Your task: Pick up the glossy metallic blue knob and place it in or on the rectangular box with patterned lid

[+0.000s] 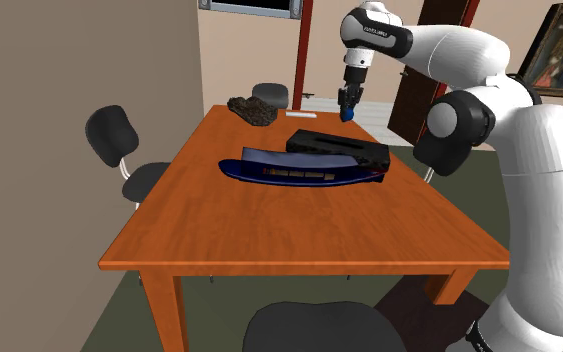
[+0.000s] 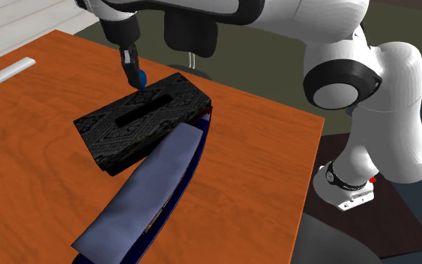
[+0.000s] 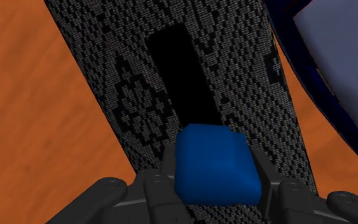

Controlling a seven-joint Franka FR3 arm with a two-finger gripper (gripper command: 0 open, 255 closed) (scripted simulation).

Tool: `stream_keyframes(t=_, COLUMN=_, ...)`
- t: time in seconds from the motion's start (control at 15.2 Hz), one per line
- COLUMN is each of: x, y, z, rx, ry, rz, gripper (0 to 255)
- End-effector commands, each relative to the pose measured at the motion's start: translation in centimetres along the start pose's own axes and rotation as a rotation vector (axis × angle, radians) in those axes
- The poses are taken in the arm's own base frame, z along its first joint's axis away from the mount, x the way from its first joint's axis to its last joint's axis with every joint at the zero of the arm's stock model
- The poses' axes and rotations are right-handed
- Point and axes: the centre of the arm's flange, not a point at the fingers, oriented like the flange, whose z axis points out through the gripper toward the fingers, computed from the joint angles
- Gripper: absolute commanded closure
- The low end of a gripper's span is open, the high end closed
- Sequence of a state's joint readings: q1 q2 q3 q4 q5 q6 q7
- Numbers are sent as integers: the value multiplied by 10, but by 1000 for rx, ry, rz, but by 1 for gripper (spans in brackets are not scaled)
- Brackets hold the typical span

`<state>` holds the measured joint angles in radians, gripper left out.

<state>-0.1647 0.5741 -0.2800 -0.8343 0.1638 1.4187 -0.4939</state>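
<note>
Orange wooden table, black chairs, beige wall, framed painting

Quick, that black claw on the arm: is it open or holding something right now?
Gripper: closed, holding the blue knob between its fingers, over the patterned box.

Your glossy blue blocky knob hangs above one end of the flat black rectangular box with patterned, slotted lid.
</note>
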Motion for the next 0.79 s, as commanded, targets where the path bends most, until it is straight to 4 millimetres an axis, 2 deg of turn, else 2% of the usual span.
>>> stream_keyframes(t=0.0, x=8, y=5, z=11, rx=1, ry=-1, rz=-4, gripper=255)
stream_keyframes(t=0.73, x=6, y=5, z=69, rx=1, ry=-1, rz=-4, gripper=255)
